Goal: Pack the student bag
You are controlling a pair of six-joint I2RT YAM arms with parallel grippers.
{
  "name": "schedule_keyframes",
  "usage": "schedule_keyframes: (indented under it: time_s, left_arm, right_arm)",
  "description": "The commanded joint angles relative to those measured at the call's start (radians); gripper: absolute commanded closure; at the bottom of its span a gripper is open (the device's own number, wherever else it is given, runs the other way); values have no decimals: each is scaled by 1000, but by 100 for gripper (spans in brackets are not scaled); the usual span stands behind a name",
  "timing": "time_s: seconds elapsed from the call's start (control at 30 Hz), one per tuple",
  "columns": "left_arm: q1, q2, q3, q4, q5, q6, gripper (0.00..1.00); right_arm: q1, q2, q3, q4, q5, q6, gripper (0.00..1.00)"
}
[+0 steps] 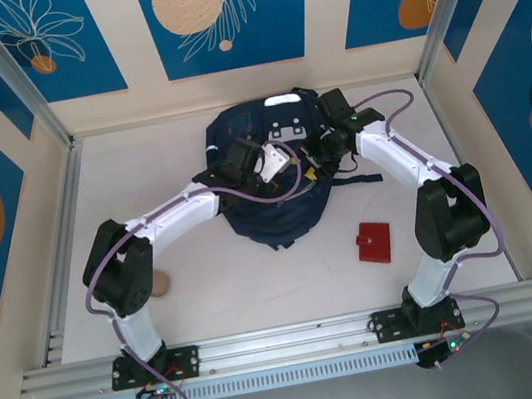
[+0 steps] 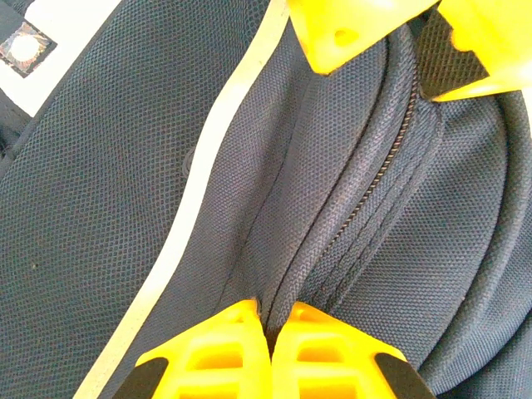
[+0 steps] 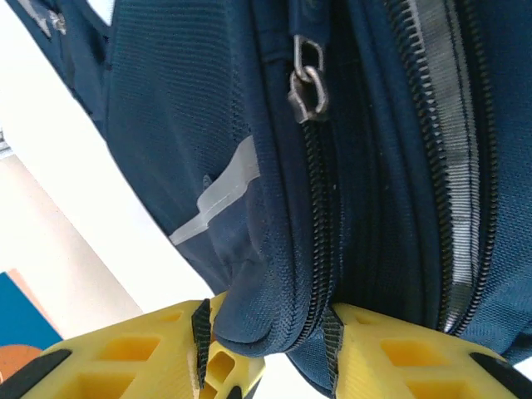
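Observation:
The student bag [image 1: 284, 219], dark navy with thin white stripes, lies in the middle of the table toward the back. My left gripper [image 1: 293, 165] is over its middle and is shut on a thin fold of the bag's fabric [image 2: 283, 249] beside a closed zipper [image 2: 391, 158]. My right gripper [image 1: 327, 149] is at the bag's right side, close to the left one. Its jaws pinch a thick fold of the student bag [image 3: 274, 307] along a zipper seam, with both pads pressing the fabric. A metal zipper pull [image 3: 306, 87] hangs above that fold. The right gripper's yellow fingers [image 2: 349, 33] show in the left wrist view.
A small red wallet [image 1: 374, 242] lies on the table to the right front of the bag. A round wooden piece [image 1: 160, 284] sits by the left arm's elbow. Walls close the table on three sides, and a metal rail [image 1: 289, 343] runs along the near edge.

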Motion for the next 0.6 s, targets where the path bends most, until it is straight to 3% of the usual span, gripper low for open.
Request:
schedule_keyframes:
  time_s: [0.0,0.17,0.33,0.43,0.57]
  left_arm:
    - [-7,-81,-3,96,-51,-6,100]
    - [-11,-94,-14,118,-66,-6,100]
    - [-11,-130,-34,136,-95,-48,99]
    - [-10,-150,-36,89,-140,-124,80]
    - [-5,-204,-68,6,-165,-269,53]
  right_arm:
    - [9,28,31,-110,65,65,57]
    - [27,47,39,-100,55,106,60]
    - [36,68,61,-77,33,119,89]
    - [37,58,77,-59,37,116,100]
    - [40,39,97,-22,29,107,100]
